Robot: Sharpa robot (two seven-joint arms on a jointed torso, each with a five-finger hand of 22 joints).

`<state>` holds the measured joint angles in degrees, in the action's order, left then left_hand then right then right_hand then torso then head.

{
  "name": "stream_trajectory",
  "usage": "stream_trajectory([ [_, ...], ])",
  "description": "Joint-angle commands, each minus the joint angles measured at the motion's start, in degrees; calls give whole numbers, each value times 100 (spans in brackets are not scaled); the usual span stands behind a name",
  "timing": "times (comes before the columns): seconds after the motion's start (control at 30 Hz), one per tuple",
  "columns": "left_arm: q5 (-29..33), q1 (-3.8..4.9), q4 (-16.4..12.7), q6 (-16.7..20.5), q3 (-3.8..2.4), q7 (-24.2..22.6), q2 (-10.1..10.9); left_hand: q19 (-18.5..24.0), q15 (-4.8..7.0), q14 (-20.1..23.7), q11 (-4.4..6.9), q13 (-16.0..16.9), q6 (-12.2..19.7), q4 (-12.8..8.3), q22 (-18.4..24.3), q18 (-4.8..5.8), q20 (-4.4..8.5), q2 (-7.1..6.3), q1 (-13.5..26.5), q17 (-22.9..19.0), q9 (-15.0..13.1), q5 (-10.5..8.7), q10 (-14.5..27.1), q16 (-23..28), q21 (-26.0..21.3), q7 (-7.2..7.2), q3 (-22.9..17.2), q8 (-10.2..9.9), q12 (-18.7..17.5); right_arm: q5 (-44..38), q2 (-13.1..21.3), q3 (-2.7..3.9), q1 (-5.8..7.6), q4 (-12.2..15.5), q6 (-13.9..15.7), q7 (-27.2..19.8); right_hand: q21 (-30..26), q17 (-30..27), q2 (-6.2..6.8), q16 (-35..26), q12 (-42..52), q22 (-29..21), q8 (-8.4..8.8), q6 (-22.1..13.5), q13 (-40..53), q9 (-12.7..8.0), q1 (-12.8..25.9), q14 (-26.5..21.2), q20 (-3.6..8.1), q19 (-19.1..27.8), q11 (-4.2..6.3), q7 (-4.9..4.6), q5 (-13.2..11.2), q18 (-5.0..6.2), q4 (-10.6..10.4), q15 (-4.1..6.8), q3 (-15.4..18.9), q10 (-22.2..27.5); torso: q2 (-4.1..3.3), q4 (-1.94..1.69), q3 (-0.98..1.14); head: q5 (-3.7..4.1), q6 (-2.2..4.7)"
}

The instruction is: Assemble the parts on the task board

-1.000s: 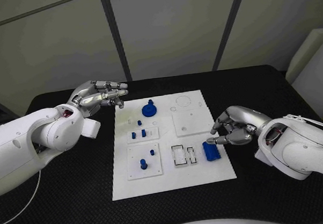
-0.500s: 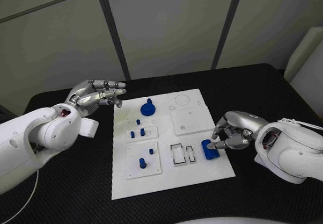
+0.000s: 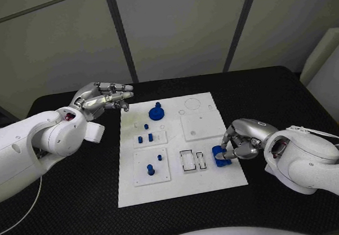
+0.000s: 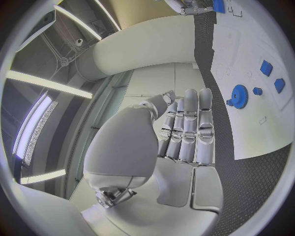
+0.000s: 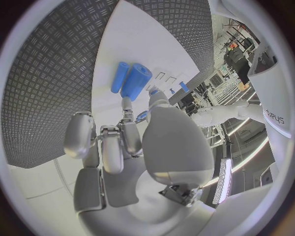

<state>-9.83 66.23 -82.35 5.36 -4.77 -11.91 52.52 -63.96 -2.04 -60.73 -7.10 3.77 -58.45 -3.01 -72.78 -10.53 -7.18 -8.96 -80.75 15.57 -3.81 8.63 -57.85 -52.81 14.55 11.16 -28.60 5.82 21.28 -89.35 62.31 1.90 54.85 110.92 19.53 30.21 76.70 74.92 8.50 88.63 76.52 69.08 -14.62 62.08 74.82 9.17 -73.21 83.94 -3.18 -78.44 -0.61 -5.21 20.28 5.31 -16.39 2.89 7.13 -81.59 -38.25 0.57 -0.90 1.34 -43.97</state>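
The white task board [image 3: 181,187] lies in the middle of the black table. A blue block [image 3: 219,156] lies near its right edge, beside the white slotted frame [image 3: 194,161]. My right hand [image 3: 242,139] is down on this block, fingers curled over its top. In the right wrist view the fingertips [image 5: 127,104] reach the near end of the blue block [image 5: 132,78], which lies flat on the board; whether they grip it is unclear. My left hand [image 3: 102,98] hovers off the board's far left corner, fingers [image 4: 187,128] nearly straight, holding nothing.
A blue gear with a knob [image 3: 156,114] stands at the board's far end, also seen as the gear [image 4: 238,93]. Small blue pegs [image 3: 145,139] stand in one square plate, and two more pegs in the plate nearer me. Black table surrounds the board.
My right hand has moved left and down from beside the board's edge onto the blue block. The left hand has hardly moved.
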Motion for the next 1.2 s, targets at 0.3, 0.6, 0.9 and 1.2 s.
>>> stream_trajectory([
  [0.3, 23, 8, -14, -84, -3, 15, 8, 45, -32, 24, -11, 1, 17, -11, -6, 36, -14, -5, 57, -11, -2, 12, 51, 23, -10, 12, 26, 42, 33, -132, -149, -8, -61, -114, -298, 157, 19, 1230, -39, 16, 3, -8, -49, 16, -9, 13, -50, 549, 4, -28, 13, 34, 24, -78, -13, 34, 46, -29, -2, -8, -5, -18, -26],
  [0.6, 23, 8, -15, -116, -3, 52, 12, 48, -34, 25, -17, -1, 35, -11, -3, 36, -17, -11, 71, -14, 1, 13, 70, 23, -14, 19, 30, 38, 32, -405, -384, -12, -129, -221, -227, 222, 22, 1236, -58, 19, -2, -1, -56, 12, -9, 17, -52, 550, 5, -29, 14, 35, 12, -80, -15, 35, 54, -25, 1, -16, -5, -15, -35],
  [0.9, 23, 8, -20, -135, -3, 76, 22, 49, -36, 27, -20, -2, 46, -13, -2, 36, -18, -14, 78, -15, 2, 13, 82, 23, -17, 24, 31, 36, 30, -450, -510, -13, -174, -274, -198, 255, 20, 1245, -63, 22, -7, -3, -59, 7, -11, 18, -49, 551, 5, -27, 13, 35, 0, -79, -17, 35, 65, -21, -1, -1, -8, -45, -34],
  [1.2, 23, 8, -25, -158, -3, 98, 19, 49, -37, 27, -23, -3, 52, -14, -1, 35, -19, -15, 81, -16, 3, 13, 89, 22, -18, 27, 32, 35, 30, -449, -596, -13, -181, -376, -398, 434, -13, 1224, -67, 12, -94, -44, -53, -72, -81, 19, -21, 546, 0, 5, -2, 15, -18, -72, -24, 25, 140, 44, 0, -7, -7, -32, -26],
])
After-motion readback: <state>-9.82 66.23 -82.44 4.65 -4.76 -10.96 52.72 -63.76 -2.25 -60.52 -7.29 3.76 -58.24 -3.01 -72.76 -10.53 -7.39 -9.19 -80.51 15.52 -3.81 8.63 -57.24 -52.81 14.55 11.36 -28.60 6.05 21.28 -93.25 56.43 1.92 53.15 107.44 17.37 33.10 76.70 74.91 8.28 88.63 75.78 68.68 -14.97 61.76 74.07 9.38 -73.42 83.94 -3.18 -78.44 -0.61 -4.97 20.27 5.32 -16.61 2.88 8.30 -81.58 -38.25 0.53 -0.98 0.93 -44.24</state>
